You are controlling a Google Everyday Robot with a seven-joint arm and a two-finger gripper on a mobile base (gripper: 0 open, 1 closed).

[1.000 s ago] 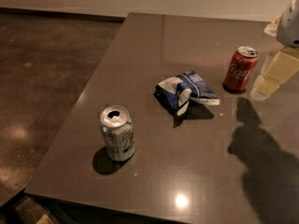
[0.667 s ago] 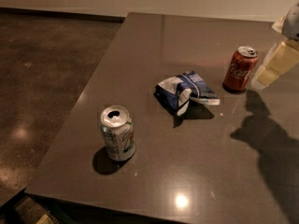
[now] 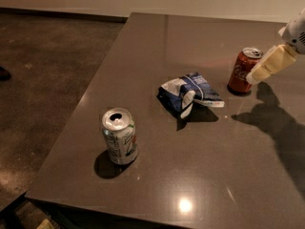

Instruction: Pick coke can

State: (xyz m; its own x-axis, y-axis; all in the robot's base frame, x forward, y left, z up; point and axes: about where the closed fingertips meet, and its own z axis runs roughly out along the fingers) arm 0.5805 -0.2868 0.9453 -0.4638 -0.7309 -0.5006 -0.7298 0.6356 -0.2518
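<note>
The coke can [image 3: 239,72], red with white script and a silver top, stands upright at the far right of the dark table [image 3: 143,46]. My gripper [image 3: 260,70] comes in from the right edge of the camera view, cream-coloured under a white wrist. It hangs just to the right of the can, level with the can's upper half, and overlaps its right side in the picture. I cannot tell whether it touches the can. Its shadow falls on the table to the right of the can.
A crumpled blue-and-white chip bag [image 3: 190,93] lies in the middle of the table, left of the coke can. A silver-and-green can [image 3: 119,136] stands upright near the front left. The table's left edge drops to a dark floor [image 3: 43,80].
The gripper has lowered a little and shifted left, closer to the coke can's upper right side. The cans and the bag have not moved.
</note>
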